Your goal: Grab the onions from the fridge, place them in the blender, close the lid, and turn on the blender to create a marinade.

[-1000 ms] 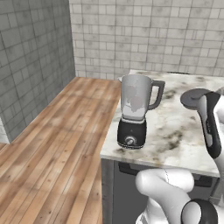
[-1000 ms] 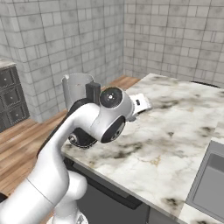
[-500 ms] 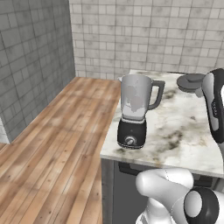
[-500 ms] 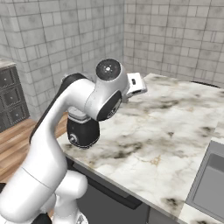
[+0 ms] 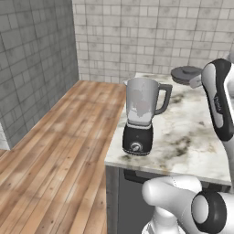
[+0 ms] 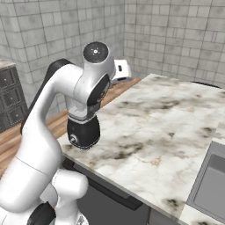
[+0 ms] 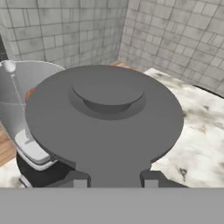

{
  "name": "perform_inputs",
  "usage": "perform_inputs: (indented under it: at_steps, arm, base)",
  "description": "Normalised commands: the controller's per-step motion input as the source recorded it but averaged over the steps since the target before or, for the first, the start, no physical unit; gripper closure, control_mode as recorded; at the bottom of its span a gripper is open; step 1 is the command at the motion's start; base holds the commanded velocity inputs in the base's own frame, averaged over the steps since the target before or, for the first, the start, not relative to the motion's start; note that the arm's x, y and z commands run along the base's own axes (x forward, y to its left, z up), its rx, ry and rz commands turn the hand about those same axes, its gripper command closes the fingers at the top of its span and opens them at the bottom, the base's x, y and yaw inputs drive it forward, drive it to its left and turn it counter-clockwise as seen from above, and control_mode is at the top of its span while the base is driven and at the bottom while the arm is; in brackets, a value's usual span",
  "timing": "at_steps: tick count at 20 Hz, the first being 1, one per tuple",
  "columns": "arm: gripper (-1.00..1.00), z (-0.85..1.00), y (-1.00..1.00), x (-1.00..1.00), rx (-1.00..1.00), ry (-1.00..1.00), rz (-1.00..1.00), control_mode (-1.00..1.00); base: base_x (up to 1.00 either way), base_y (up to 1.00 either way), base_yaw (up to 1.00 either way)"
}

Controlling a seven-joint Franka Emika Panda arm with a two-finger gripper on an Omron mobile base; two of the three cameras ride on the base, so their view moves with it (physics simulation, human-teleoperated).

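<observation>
Gripper [image 7: 112,181] is part-closed on the edge of the lid [image 7: 105,116]; in the hand view the two finger tips [image 7: 80,180] pinch the near rim, and the disc lies flat ahead of them, knob side up.

In the left base view the lid [image 5: 185,73] is held in the air above the far part of the bench [image 5: 183,137], well apart from the blender [image 5: 140,116].

Blender stands upright at the bench's near left corner, jar mouth open, handle toward the arm. From the gripper, the jar [image 7: 26,100] lies to the left and below the lid, its rim partly hidden under the disc's edge.

Judgement: next move is a sideways carry toward the jar, then down. The lid has no long axis; centring over the mouth matters.
</observation>
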Motion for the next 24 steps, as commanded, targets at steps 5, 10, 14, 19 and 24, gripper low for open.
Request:
perform_inputs:
  at_steps: [5,10,14,19,24]
  arm:
    - [1.00,0.05,0.77,0.23,0.00,0.00,0.00,-1.00]
    - [1.00,0.00,0.81,0.25,0.00,0.00,0.00,-1.00]
    - [1.00,0.00,0.67,0.30,0.00,0.00,0.00,-1.00]
    - [1.00,0.00,0.34,0.41,0.01,0.02,0.00,-1.00]
    - [1.00,0.00,0.23,0.38,0.01,0.06,0.00,-1.00]
  base:
    - [0.00,0.00,0.00]
    - [0.00,0.00,0.00]
    - [0.00,0.00,0.00]
    - [0.00,0.00,0.00]
    - [0.00,0.00,0.00]
